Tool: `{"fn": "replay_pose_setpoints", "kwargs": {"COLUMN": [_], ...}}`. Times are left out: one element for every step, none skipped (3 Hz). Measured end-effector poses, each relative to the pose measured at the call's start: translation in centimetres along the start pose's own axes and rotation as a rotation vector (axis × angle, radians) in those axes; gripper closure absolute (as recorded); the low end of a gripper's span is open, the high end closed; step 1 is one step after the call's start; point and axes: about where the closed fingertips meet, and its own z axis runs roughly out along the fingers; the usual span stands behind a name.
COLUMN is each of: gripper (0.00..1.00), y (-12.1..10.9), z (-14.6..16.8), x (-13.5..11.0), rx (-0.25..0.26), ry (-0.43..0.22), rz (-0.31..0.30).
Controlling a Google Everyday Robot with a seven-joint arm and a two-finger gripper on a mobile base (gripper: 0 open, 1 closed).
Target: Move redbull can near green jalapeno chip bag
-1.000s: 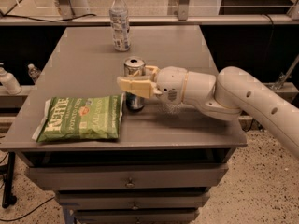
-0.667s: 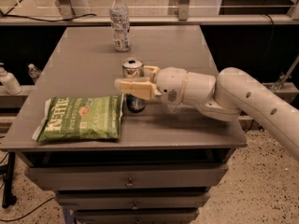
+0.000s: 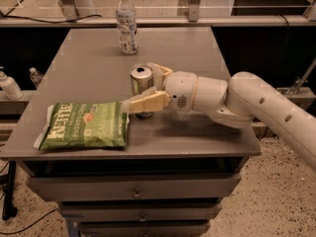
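Tool [image 3: 139,87] mid-table, toward front edge, open around the can [image 3: 141,79], one finger each side. Can upright on table [image 3: 197,48], just beside bag [image 3: 84,125], which lies flat at front-left corner. Capped bottle [image 3: 126,21] upright near back edge, well apart.
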Motion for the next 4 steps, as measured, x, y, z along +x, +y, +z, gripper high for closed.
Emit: {"fn": "replay_pose_setpoints", "kwargs": {"gripper": [0.0, 0.0, 0.0, 0.0], "y": [-0.5, -1.9, -2.8, -2.7], "z": [-1.2, -5.6, -12.7, -19.4], "x": [-0.7, -3.0, -7.9, -13.2], "rx": [0.018, 0.118, 0.281, 0.452], "ry": [0.015, 0.057, 0.11, 0.12], "rz": [-0.023, -0.092, -0.216, -0.342]}}
